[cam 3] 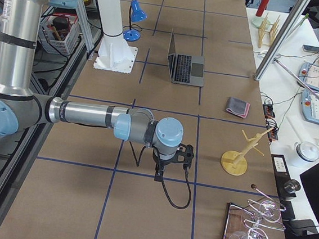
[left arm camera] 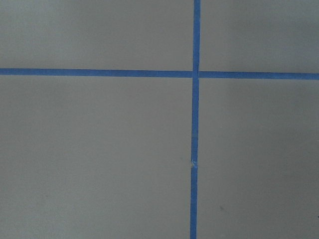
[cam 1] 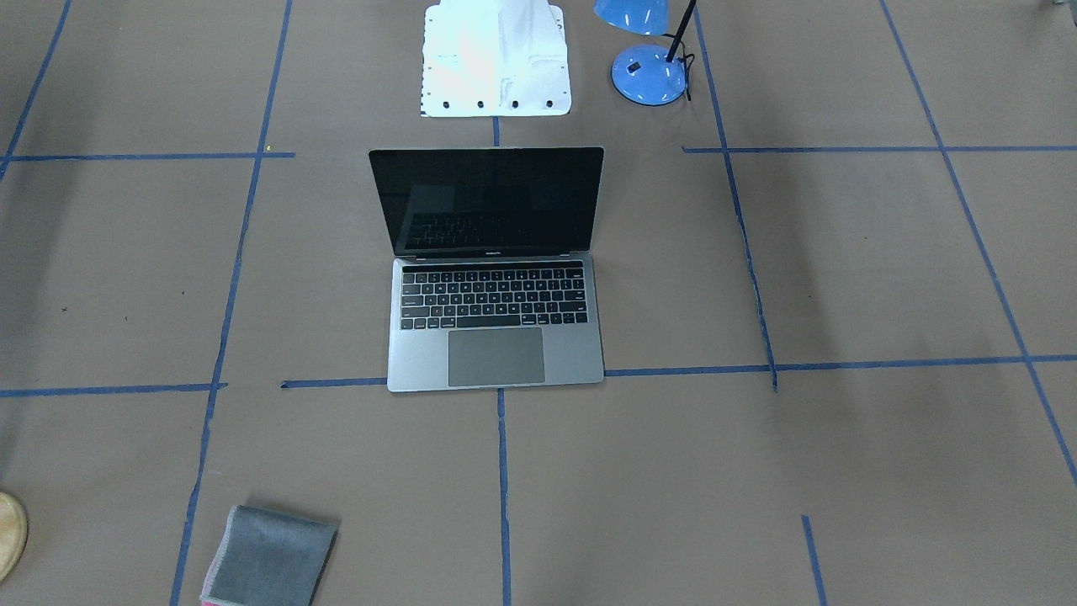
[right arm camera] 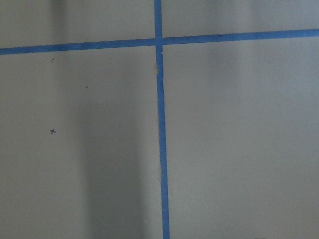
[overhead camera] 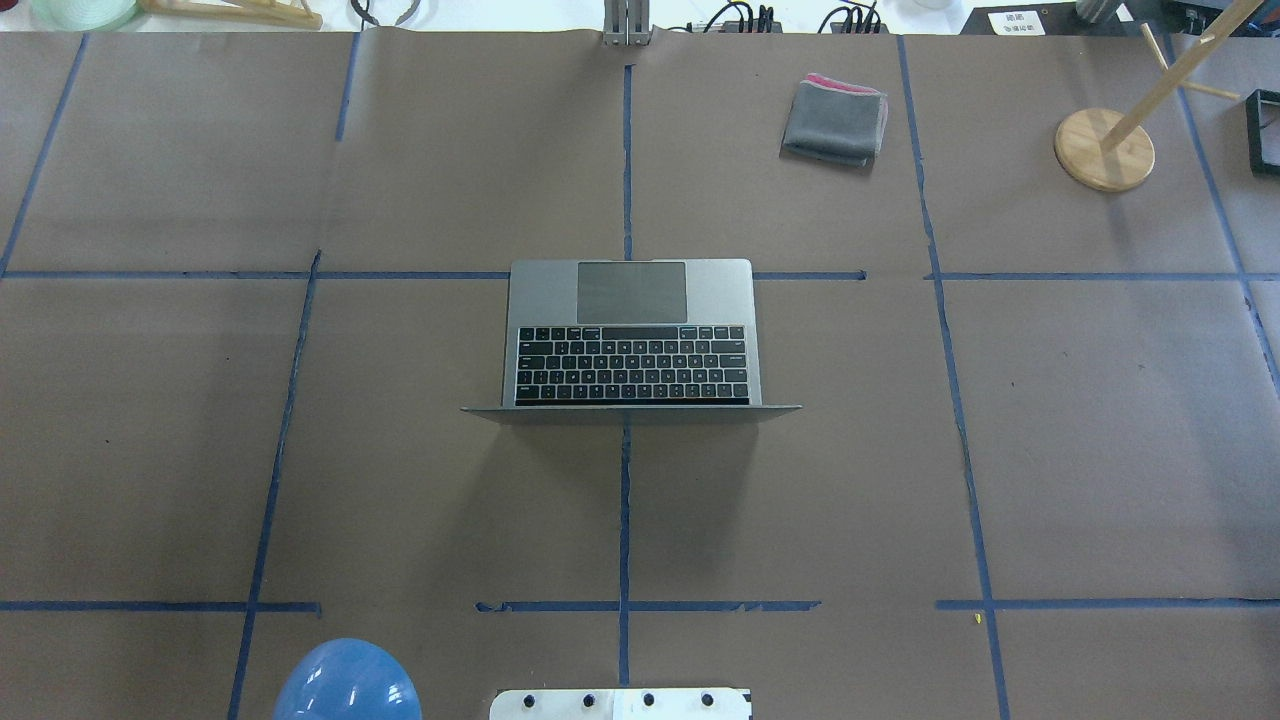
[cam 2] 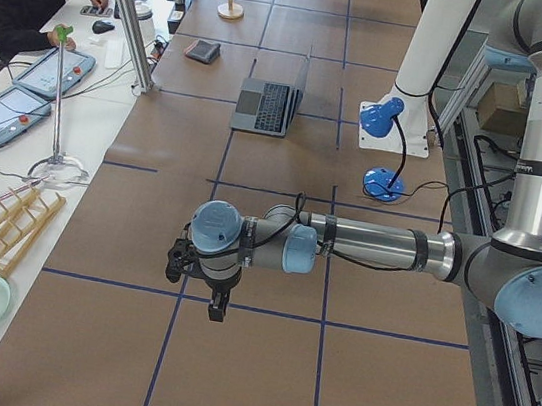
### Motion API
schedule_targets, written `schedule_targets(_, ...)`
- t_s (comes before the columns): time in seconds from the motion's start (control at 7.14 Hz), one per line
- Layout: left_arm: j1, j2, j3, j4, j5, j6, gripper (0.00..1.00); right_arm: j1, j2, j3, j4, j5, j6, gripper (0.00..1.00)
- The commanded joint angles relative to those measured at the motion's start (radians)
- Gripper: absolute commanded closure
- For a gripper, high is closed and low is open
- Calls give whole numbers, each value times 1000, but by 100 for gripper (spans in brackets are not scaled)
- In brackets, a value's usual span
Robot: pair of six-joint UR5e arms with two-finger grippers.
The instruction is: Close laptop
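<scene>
The space-grey laptop point(cam 1: 495, 349) stands open in the middle of the table. Its dark screen is upright and faces away from the robot, and its keyboard point(overhead camera: 632, 362) shows from overhead. It also shows in the exterior left view point(cam 2: 264, 106) and the exterior right view point(cam 3: 187, 68). My left gripper point(cam 2: 215, 301) hangs over bare paper far from the laptop, seen only from the side. My right gripper point(cam 3: 160, 173) also hangs over bare paper far from it. I cannot tell whether either is open or shut. Both wrist views show only brown paper and blue tape.
A blue desk lamp point(cam 1: 648, 74) stands beside the white robot base point(cam 1: 496, 59). A folded grey cloth with a pink edge point(overhead camera: 835, 120) lies at the far side. A wooden stand point(overhead camera: 1103, 148) is at the far right. An operator sits beyond the table in the exterior left view.
</scene>
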Motion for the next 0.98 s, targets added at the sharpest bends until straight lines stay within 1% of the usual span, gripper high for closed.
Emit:
schedule_targets(0.0,0,2,0,-1,0,0,0,0,-1,7,6,-9,0,0)
schedule_targets(0.84,0,0,0,-5,2,0,0,0,-2,7,9,2,2,0)
